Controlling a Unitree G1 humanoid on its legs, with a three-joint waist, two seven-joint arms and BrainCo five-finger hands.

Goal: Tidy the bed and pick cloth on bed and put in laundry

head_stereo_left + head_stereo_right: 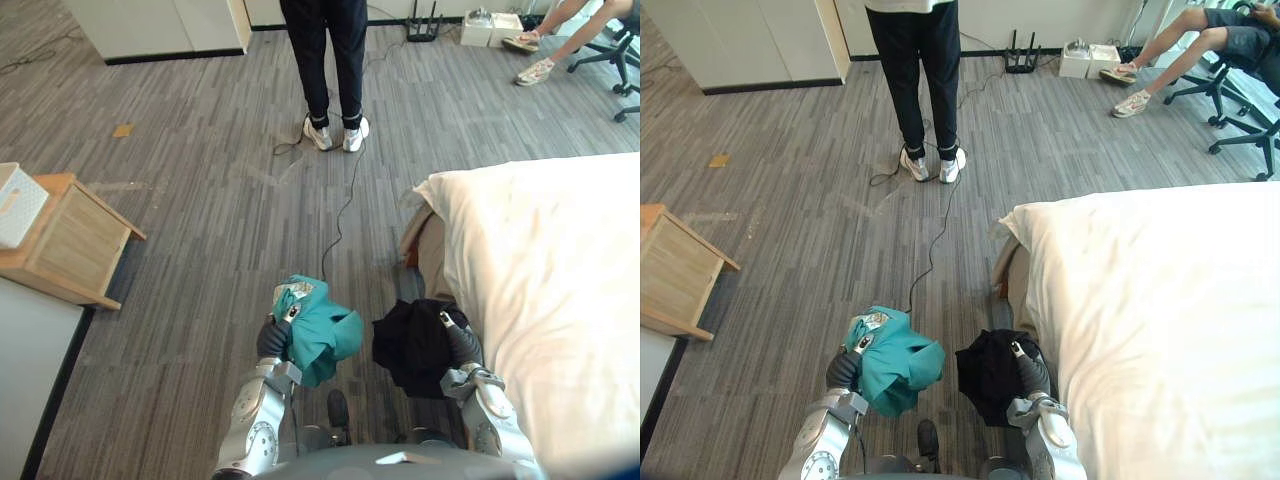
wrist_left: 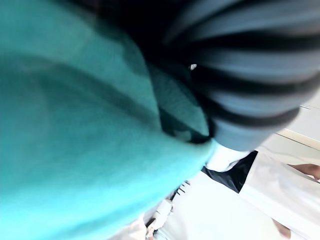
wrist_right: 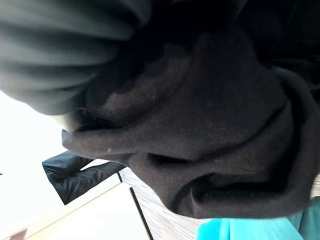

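Observation:
A bunched teal cloth (image 1: 322,340) hangs above the floor, with my left hand (image 1: 272,340) shut on it; up close the teal cloth (image 2: 75,125) drapes over the hand's dark cover. Beside it, a crumpled black cloth (image 1: 410,345) is held in my right hand (image 1: 462,346), right at the side of the bed (image 1: 550,280). In the right wrist view the black cloth (image 3: 200,125) wraps the hand. The bed carries a smooth white duvet.
A person (image 1: 335,60) stands on the grey floor straight ahead. A wooden nightstand (image 1: 65,240) with a white basket (image 1: 15,205) stands at the left. Another person sits on an office chair (image 1: 1240,100) at the far right. White cabinets (image 1: 150,25) line the back wall.

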